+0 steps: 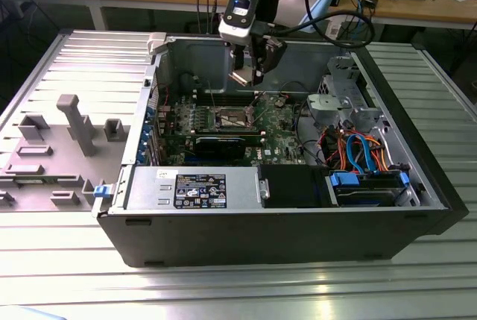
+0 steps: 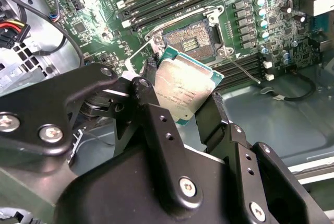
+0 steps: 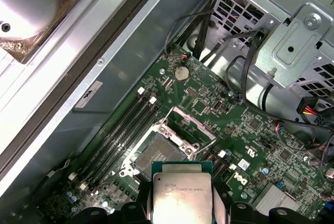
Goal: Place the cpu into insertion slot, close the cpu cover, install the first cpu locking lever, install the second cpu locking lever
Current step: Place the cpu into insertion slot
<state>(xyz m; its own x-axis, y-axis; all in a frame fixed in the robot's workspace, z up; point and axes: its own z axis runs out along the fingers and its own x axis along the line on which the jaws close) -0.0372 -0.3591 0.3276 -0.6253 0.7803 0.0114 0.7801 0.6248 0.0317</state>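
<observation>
On the ribbed metal table (image 1: pixel 223 294), an open computer case (image 1: pixel 261 242), side panel off and insides facing up. Inside, along the near wall in the exterior view, a grey power-supply box (image 1: pixel 190 188); farther in, the green motherboard (image 1: pixel 287 141), flat on the case floor. Above the board, toward the far wall, the gripper (image 1: pixel 247 75), hanging from the arm. Clamped narrowly on the cpu (image 2: pixel 185 88), with a black finger (image 2: pixel 151 72) on each of two opposite edges, the silvery face turned to the camera in both wrist views and the green rim showing. Held up in the air, tilted, well apart from the board and touching nothing but those fingers. Down on the board, just beside the long black memory slots (image 3: pixel 117 130), the insertion slot (image 3: pixel 154 153), its golden-brown centre bare. At one edge of it, the cpu cover (image 3: pixel 190 127), swung up and standing open. Off to one side of the socket, a thin wire lever (image 2: pixel 244 71), unlatched by the look of it. Judging from all this: first step in hand and unfinished, the chip gripped and brought over the socket but not yet seated. Nothing of the four steps complete; seating, closing the cover and fastening both levers all remain.
</observation>
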